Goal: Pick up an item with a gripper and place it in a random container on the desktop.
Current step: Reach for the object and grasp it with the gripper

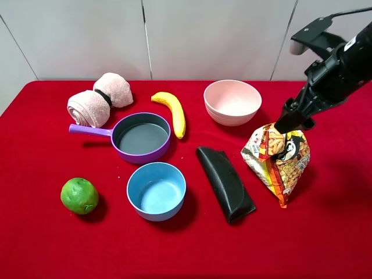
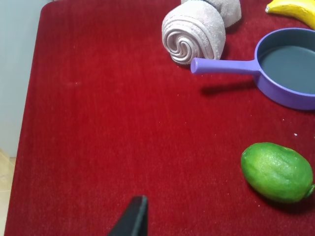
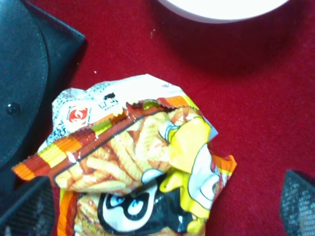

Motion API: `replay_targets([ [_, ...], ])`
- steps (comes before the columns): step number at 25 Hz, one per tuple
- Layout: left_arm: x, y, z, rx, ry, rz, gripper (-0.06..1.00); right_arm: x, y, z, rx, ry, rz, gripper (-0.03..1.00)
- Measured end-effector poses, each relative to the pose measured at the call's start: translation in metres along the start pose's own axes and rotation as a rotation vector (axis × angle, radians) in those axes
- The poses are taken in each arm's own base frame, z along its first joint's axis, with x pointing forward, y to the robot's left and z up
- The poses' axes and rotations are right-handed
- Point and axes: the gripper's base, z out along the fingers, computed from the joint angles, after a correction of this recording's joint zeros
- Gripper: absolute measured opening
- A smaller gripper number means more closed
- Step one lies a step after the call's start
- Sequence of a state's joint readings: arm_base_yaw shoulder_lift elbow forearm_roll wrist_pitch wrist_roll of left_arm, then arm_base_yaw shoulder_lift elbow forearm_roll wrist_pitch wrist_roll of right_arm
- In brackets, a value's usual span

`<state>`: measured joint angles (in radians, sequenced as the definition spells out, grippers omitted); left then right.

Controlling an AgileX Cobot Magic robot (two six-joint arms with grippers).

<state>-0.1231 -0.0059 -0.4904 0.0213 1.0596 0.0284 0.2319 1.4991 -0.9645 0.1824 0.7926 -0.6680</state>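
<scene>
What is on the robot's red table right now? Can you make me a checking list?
Surface: red cloth, flat, no spills seen.
Job's things: snack bag at the right; purple pan with nothing in it.
Clutter: blue bowl, pink bowl, banana, lime, rolled pink towels, black pouch.
End effectors: right end effector open, one finger on each side of the bag's top. Only one finger of the left end effector shows, above bare cloth.
Cables: thin black cable by the right arm, clear of the table.
Surroundings: pale panelled wall; no people seen.
</scene>
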Motion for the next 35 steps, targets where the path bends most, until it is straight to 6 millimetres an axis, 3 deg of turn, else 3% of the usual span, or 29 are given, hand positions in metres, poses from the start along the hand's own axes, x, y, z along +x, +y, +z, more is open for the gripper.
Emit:
replay_targets([
  [22, 0.000, 0.000, 0.000, 0.000, 0.000, 0.000, 0.99, -0.002, -0.010, 0.062, -0.048, 0.070, 0.016, 0.69],
  [35, 0.000, 0.000, 0.000, 0.000, 0.000, 0.000, 0.99, -0.001, -0.011, 0.084, -0.079, 0.100, 0.048, 0.69],
])
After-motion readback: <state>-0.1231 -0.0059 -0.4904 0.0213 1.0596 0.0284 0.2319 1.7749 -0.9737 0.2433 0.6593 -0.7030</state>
